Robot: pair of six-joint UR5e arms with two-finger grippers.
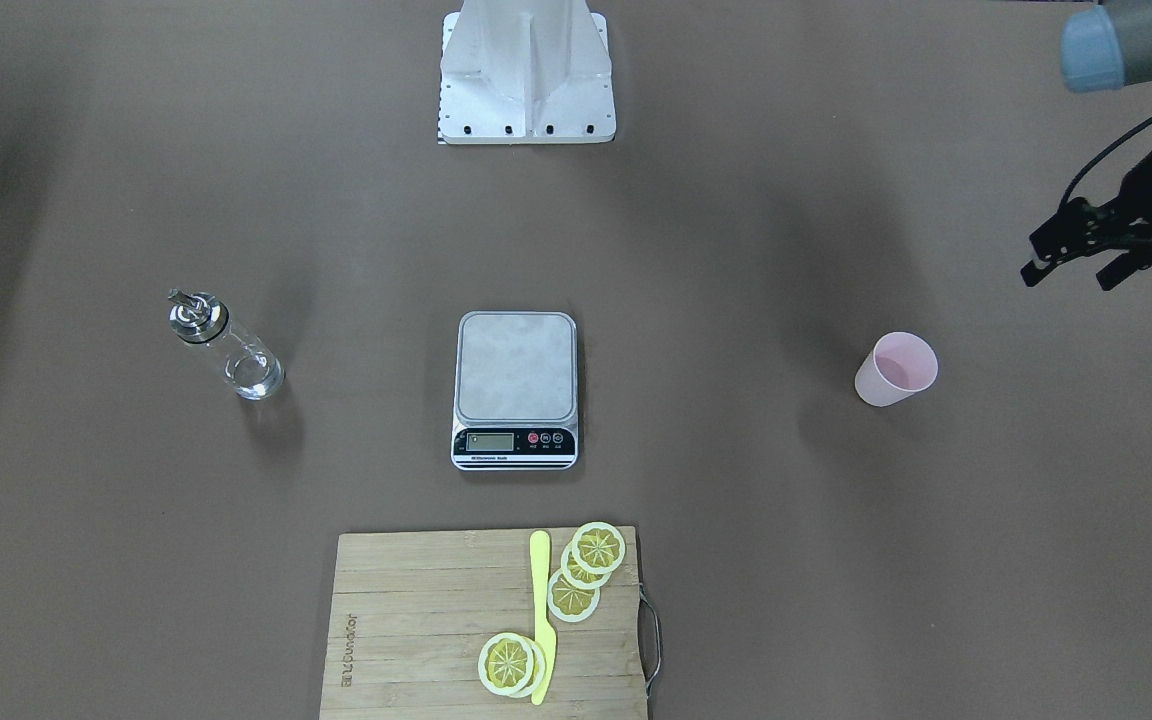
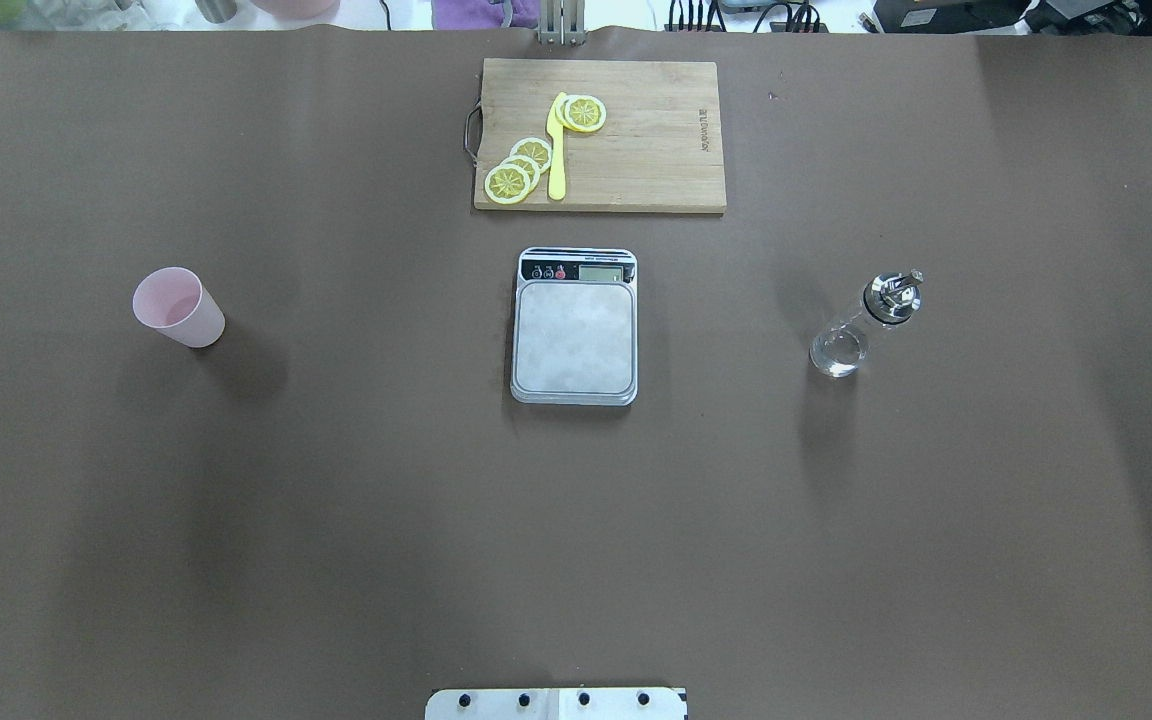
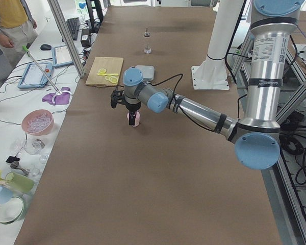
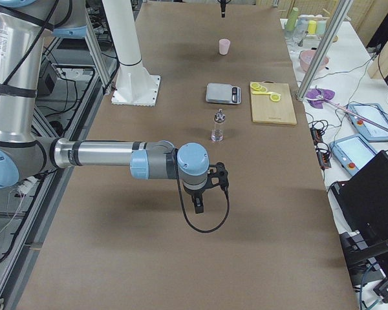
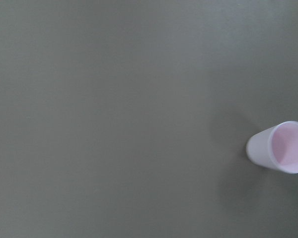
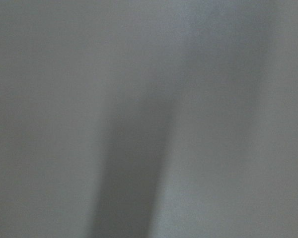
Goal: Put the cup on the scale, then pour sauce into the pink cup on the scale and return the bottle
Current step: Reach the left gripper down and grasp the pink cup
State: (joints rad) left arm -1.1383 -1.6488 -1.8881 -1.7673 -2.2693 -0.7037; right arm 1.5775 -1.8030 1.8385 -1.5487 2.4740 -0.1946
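cup (image 1: pixel 894 370): we see it upright on the brown worktop (image 1: pixel 736 250), well apart from the scale (image 1: pixel 516 380), out on the side of the scale where the robot's left arm works. Its wider rim faces up and nothing touches it.
scale: it lies flat at the middle of the worktop. Its steel platform is toward the robot, and its black strip with the display and buttons faces away from the robot.
bottle (image 1: pixel 226 345): it stands upright on the worktop, well apart from the scale on the side opposite the cup. The glass is clear and the metal collar and spout are on top.
left claw (image 1: pixel 1069 278): its two fingers are spread apart and grip nothing. It hangs above the worktop on the cup's side of the scale, farther out from the scale than the cup and apart from it. In the left wrist view we catch the cup at the right edge.
right claw (image 4: pixel 197 203): we find it only in the side view, above bare worktop well beyond the bottle from the scale. We cannot tell how its fingers stand.
cutting board (image 1: pixel 416 620): it lies near the scale's display end, on the side away from the robot. It carries lemon slices (image 1: pixel 586 570) and a yellow knife (image 1: pixel 541 620).
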